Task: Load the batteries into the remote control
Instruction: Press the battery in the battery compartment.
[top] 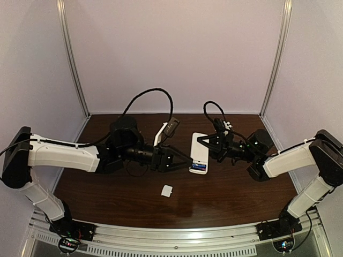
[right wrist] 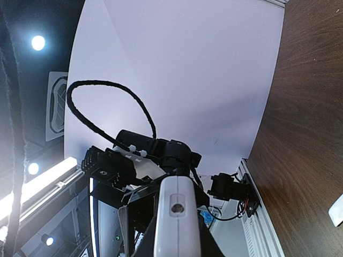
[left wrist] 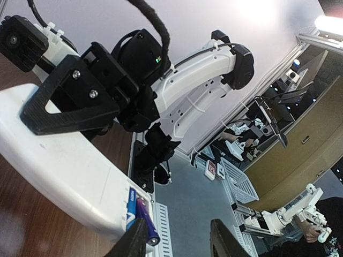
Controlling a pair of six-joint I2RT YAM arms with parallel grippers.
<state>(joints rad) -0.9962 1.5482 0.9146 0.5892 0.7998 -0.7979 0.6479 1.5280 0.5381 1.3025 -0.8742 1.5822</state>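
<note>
The white remote control (top: 199,150) is lifted over the middle of the table, back side up, with my right gripper (top: 204,144) shut across its far half. In the right wrist view the remote control (right wrist: 176,209) stands end-on between the fingers (right wrist: 208,242). Its near end is an uncovered compartment holding two blue batteries (left wrist: 140,210); one lies flat, the other sticks out tilted at the end. My left gripper (left wrist: 179,242) is open, its left finger (left wrist: 131,241) against the protruding battery, the right finger out in the air. My left gripper (top: 185,162) sits at that end in the top view.
A small white square cover piece (top: 167,190) lies on the dark wood table (top: 107,187) in front of the left gripper and shows at the edge of the right wrist view (right wrist: 337,210). White walls close the back and sides; a metal rail (top: 177,235) runs along the near edge.
</note>
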